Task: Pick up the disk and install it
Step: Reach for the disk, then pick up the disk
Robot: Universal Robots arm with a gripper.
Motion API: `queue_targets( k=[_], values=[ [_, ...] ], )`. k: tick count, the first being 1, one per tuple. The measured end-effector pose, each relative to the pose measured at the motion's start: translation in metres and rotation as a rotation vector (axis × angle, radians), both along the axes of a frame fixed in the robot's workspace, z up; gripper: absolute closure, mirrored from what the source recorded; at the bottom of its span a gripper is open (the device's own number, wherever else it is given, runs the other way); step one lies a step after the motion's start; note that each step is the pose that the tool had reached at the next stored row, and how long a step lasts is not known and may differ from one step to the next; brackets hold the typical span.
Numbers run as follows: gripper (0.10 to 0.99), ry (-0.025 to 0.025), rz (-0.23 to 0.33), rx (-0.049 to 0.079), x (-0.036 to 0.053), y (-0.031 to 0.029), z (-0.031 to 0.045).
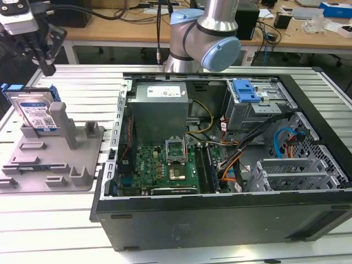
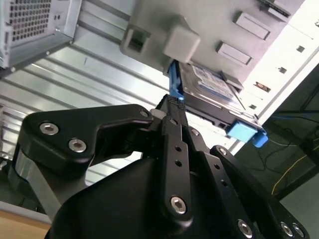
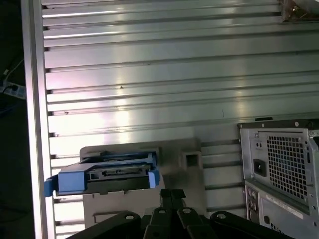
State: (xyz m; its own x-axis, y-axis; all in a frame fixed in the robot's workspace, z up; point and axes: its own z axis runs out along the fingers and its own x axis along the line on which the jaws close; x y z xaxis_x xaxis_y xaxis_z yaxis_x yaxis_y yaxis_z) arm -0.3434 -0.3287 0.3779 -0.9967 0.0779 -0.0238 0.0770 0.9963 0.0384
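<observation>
Exterior view: disk (image 1: 35, 112) propped on stand (image 1: 55, 165)

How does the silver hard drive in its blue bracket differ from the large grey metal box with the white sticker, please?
The silver hard drive is thin, leaning on edge in a grey holder; the grey metal box is bulky, mounted inside the open computer case. Both carry labels.

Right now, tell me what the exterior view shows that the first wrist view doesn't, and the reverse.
The exterior view adds the inside of the open case: motherboard, blue latch, and the arm's joint. The first wrist view adds the case's rear vent grille. Both share the disk, standing in the grey fixture on the slatted table.
</observation>
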Motion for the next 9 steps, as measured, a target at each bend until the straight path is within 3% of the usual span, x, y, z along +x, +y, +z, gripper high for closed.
queue_targets(
  k=[3, 9],
  values=[
    [0.980, -0.0002, 0.000, -0.001, -0.0108, 0.0038, -0.0008],
    [0.980, 0.0000, 0.000, -0.002, -0.0108, 0.0037, -0.0007]
  ],
)
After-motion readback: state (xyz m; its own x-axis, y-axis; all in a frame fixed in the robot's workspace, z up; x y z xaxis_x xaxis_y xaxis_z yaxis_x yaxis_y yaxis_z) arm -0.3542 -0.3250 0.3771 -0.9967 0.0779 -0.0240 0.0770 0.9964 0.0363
